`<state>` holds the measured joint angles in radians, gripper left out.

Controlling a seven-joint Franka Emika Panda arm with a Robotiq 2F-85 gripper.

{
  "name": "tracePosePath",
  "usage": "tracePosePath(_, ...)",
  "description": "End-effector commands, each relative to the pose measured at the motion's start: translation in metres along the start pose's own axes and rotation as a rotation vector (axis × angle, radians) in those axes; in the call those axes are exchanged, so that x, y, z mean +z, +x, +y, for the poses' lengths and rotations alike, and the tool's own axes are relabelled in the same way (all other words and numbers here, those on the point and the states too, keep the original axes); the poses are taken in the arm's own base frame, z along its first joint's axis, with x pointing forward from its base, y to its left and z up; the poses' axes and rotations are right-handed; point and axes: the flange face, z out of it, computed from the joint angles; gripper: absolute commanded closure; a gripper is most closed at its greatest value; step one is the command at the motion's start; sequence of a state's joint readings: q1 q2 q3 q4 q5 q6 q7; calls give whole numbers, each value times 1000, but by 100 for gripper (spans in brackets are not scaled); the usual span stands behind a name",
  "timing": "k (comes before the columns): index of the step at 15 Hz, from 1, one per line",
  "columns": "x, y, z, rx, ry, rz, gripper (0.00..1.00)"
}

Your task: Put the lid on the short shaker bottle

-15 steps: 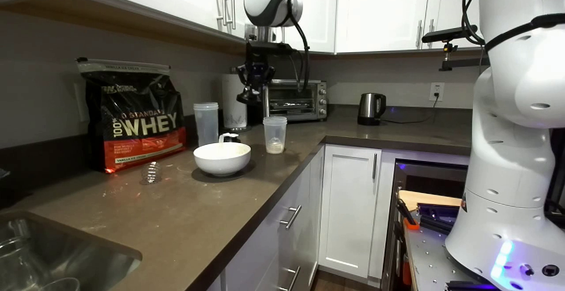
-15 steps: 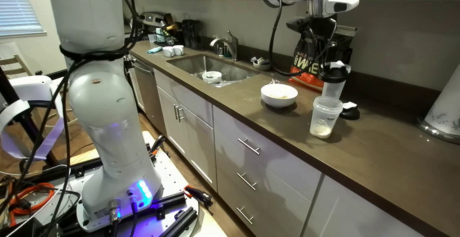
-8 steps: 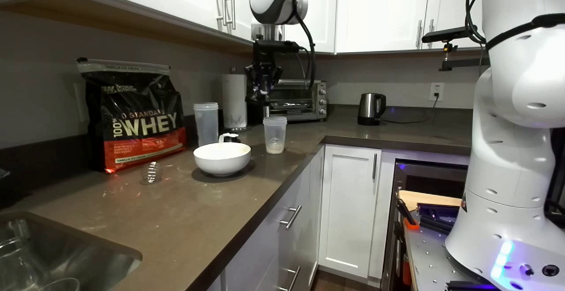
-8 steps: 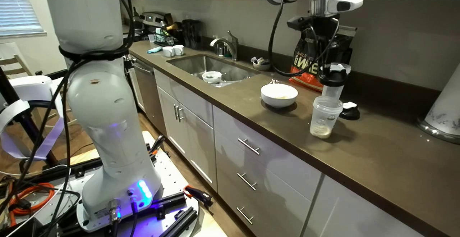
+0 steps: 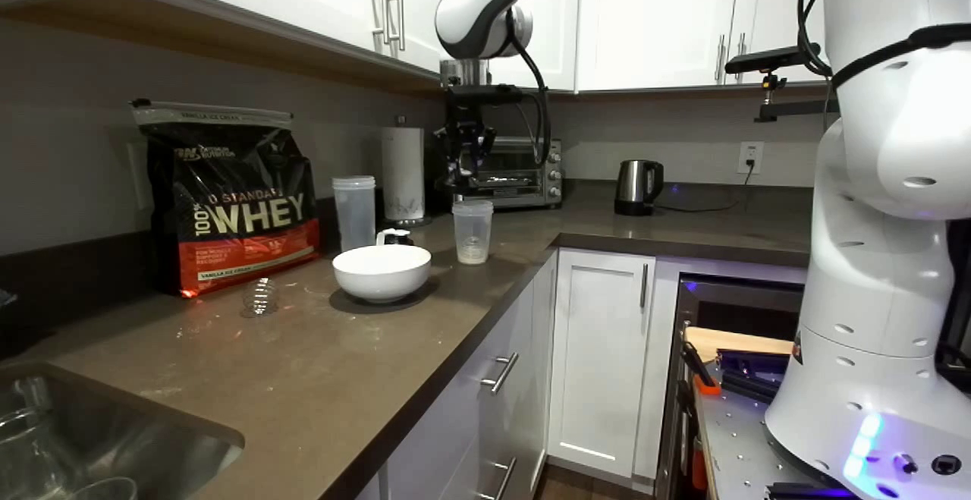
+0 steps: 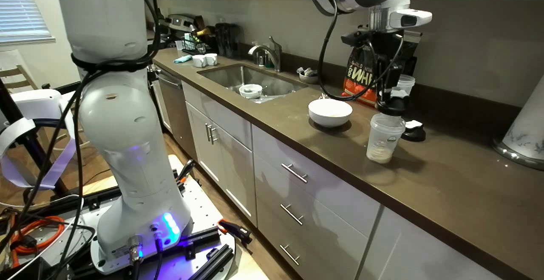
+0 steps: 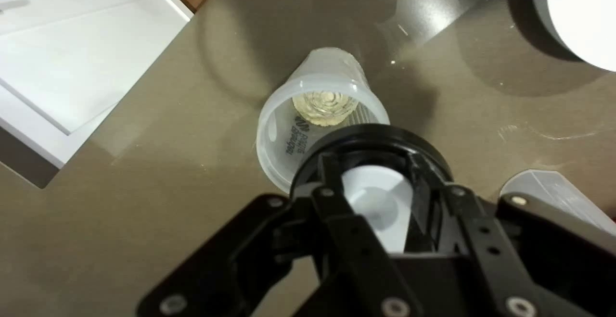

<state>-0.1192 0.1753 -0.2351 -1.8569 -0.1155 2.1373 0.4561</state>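
The short shaker bottle [image 5: 472,236] stands upright and uncovered on the counter, with pale powder and a wire coil at its bottom. It also shows in an exterior view [image 6: 383,140] and in the wrist view [image 7: 332,69]. My gripper [image 7: 374,163] is shut on a black lid [image 7: 373,132] with a white spout cap [image 7: 378,199]. The lid [image 6: 392,107] is roughly level and just above the bottle's rim in an exterior view. In the wrist view it covers only the lower right part of the mouth, so it is off-centre. Whether it touches the rim, I cannot tell.
A second black lid [image 6: 413,133] with a white tab lies beside the bottle. A white bowl [image 5: 381,274], a taller whitish bottle [image 5: 354,215], a whey bag [image 5: 235,204] and a wire ball [image 5: 260,299] stand nearby. The counter edge [image 7: 127,91] is close to the bottle.
My gripper has moved right in an exterior view, towards the short bottle, and then down with the lid still held. The bottle has not moved.
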Motion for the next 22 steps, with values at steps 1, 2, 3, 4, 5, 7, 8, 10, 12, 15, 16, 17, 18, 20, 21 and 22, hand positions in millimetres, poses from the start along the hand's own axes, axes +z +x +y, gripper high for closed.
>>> tracePosePath(1,7,3,7,-12,-42,-12,88)
tracePosePath(2,9,3,8,-16,-53,-13,88)
tracePosePath(3,10,3,8,-18,-61,-17,88)
tracePosePath(4,12,3,9,-21,-71,-20,88)
tracePosePath(5,13,2,10,-24,-78,-22,88)
tracePosePath(7,13,3,11,-26,-88,-24,88)
tracePosePath(8,14,3,12,-28,-93,-24,88)
tracePosePath(10,15,2,13,-29,-99,-27,88)
tracePosePath(12,17,2,13,-29,-99,-32,88)
tracePosePath(15,20,1,12,-30,-103,-39,88)
tracePosePath(16,21,1,12,-31,-105,-41,88)
tracePosePath(17,22,2,13,-30,-107,-43,88)
tracePosePath(18,24,2,13,-31,-110,-45,88)
tracePosePath(20,26,2,14,-30,-116,-48,88)
tracePosePath(21,26,2,14,-29,-118,-48,88)
tracePosePath(22,26,2,15,-30,-121,-48,88)
